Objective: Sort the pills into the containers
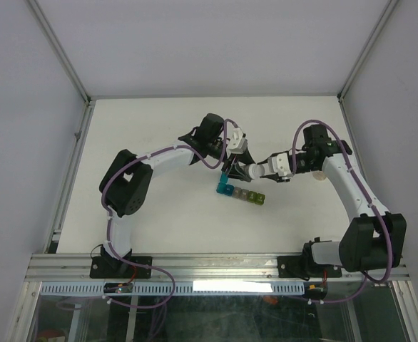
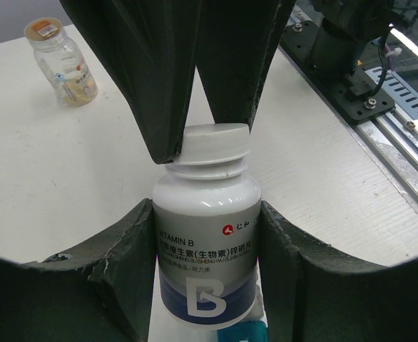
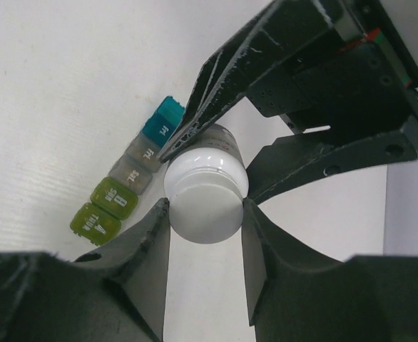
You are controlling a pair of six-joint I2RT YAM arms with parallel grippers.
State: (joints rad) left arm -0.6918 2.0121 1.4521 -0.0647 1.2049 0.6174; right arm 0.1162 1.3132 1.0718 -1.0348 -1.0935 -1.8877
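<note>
A white Vitamin B pill bottle [image 2: 205, 242] is held well above the table between both grippers. My left gripper [image 2: 205, 214] is shut on the bottle's body. My right gripper [image 3: 205, 206] is shut on its white cap [image 3: 205, 196]; the right fingers [image 2: 159, 85] come down onto the cap in the left wrist view. The containers [image 1: 241, 194] are a strip of joined compartments, blue, teal, grey and yellow-green, lying on the table well below the grippers [image 1: 234, 169]. The strip also shows in the right wrist view [image 3: 127, 187], lids closed. No loose pills are visible.
A clear bottle with a tan cap [image 2: 59, 60] stands on the white table beyond the held bottle. The aluminium rail and arm bases [image 1: 209, 267] run along the near edge. Frame posts [image 1: 70, 178] bound the table's sides.
</note>
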